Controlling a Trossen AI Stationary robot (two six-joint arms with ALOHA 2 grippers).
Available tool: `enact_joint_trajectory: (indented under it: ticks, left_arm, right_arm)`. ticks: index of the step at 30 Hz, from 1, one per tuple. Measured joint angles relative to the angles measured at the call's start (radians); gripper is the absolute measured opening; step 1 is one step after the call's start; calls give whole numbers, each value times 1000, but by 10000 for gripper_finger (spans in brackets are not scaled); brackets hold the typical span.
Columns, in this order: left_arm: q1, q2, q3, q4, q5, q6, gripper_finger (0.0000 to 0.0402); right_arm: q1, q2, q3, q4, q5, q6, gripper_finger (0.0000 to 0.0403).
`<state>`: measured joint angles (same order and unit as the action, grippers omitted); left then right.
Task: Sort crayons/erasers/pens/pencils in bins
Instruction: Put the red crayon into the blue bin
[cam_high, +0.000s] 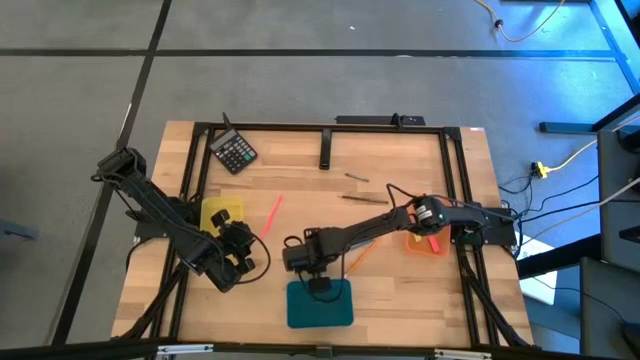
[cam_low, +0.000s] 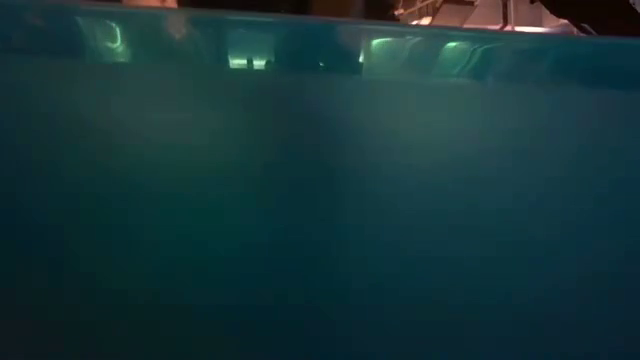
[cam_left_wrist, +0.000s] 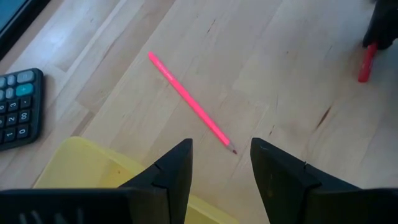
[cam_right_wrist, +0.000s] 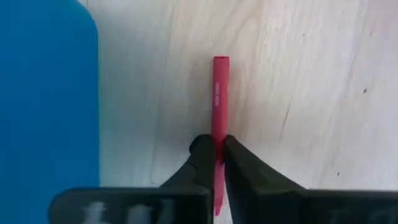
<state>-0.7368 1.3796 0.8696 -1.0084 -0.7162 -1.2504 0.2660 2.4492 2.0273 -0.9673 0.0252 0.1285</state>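
Pinching a short red crayon (cam_right_wrist: 219, 93) (stubby, paper-wrapped): right gripper (cam_right_wrist: 213, 155).

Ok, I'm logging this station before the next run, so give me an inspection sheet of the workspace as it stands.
Surface: wooden table in a black frame.
Job's things: yellow bin; orange bin; teal bin; pink pencil lying loose; red crayon in the right gripper; thin sticks mid-table.
Clutter: calculator.
Grippers: left gripper open, over the yellow bin's edge; right gripper shut on the crayon beside the teal bin.
Cables: yellow cable on the floor.
Surroundings: grey floor; low view blocked by teal.
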Motion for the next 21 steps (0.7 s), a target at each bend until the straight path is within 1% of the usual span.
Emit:
enact_joint_trajectory:
  ticks: [2,5,6,8,11,13,15,18,21]
  left_arm:
    - [0,0,0,0,0,-1,156]
    - [0,0,0,0,0,0,156]
    - [0,0,0,0,0,0,156]
    - [0,0,0,0,0,0,156]
    - [0,0,0,0,0,0,156]
    - [0,0,0,0,0,0,156]
    - [0,0,0,0,0,-3,156]
    - [0,0,0,2,1,-3,156]
    - [0,0,0,1,2,-3,156]
  right_arm:
    - [-3,3,20,-11,18,-1,18]
    - [-10,12,69,-50,19,-2,37]
    - [-12,16,89,-69,39,-3,41]
    - [-15,17,137,-121,100,-7,43]
    - [-14,14,226,-226,219,-1,35]
    - [-12,13,278,-296,264,1,29]
    - [-9,13,325,-337,269,13,25]
    - [6,-32,297,-323,254,31,28]
    - [36,-48,293,-350,214,86,35]
